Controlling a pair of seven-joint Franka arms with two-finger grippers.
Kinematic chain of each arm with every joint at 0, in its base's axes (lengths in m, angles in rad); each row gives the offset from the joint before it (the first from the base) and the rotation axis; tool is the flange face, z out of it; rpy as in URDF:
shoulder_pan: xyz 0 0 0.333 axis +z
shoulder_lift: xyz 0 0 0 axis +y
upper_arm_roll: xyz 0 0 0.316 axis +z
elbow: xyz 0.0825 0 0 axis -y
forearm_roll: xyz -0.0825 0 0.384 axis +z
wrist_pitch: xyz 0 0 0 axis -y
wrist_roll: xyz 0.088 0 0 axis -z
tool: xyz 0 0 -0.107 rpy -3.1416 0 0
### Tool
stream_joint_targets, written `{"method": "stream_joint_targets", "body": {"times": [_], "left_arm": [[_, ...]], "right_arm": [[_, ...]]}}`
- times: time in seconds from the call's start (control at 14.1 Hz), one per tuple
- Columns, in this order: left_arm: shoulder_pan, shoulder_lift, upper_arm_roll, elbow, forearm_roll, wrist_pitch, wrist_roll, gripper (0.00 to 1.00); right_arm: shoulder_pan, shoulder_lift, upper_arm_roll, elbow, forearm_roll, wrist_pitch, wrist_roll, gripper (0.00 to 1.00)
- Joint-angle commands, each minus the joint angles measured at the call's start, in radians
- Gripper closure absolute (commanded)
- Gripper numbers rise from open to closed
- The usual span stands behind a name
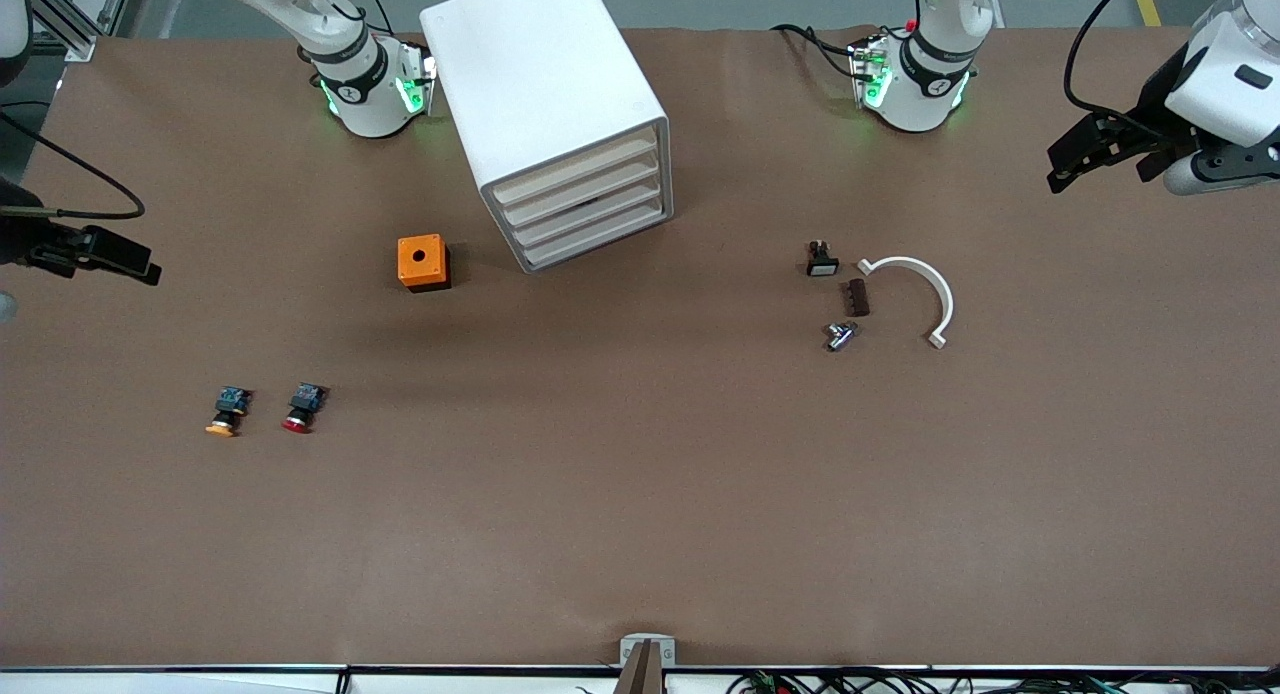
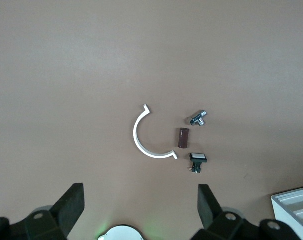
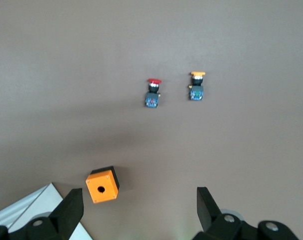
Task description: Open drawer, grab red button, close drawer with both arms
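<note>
The red button [image 1: 301, 409] lies on its side on the brown table [image 1: 640, 514], in the lower left of the front picture, just beside a button with a yellow cap [image 1: 227, 412]. It looks small, hard and light, so it should lift with ease, but the round cap may be slick and it could roll. The best place to take hold looks like the black middle, one finger on each flat side. The white cabinet [image 1: 560, 114] stands in the upper middle, with all its drawers pushed in, so the first job is not yet done. An orange box [image 1: 423, 262] sits next to it. The right gripper [image 1: 105, 254] hangs at the left edge of the front picture, fingers wide apart and holding nothing. The left gripper [image 1: 1085, 154] hangs at the upper right edge, fingers apart too — it also holds nothing. The right arm is moving; the left is nearly still. In the middle right lie a white curved clip [image 1: 920, 292], a dark little block [image 1: 856, 297], a shiny metal bit [image 1: 838, 335] and a black switch [image 1: 822, 260] — none is needed.
</note>
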Motion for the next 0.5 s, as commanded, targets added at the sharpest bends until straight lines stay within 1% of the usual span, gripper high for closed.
{"method": "stream_joint_targets", "body": {"times": [0.0, 0.21, 0.43], "left_arm": [[0.008, -0.025, -0.006, -0.023, 0.022, -0.007, 0.021, 0.00], [0.010, -0.032, -0.008, -0.023, 0.020, -0.003, 0.021, 0.00], [0.010, -0.063, -0.009, -0.071, 0.020, 0.029, 0.021, 0.00]], "right_arm": [[-0.001, -0.057, 0.011, -0.017, 0.007, -0.015, 0.014, 0.00], [0.002, -0.158, 0.013, -0.114, 0.004, 0.051, 0.011, 0.00], [-0.001, -0.169, 0.011, -0.117, 0.004, 0.036, 0.005, 0.00]]}}
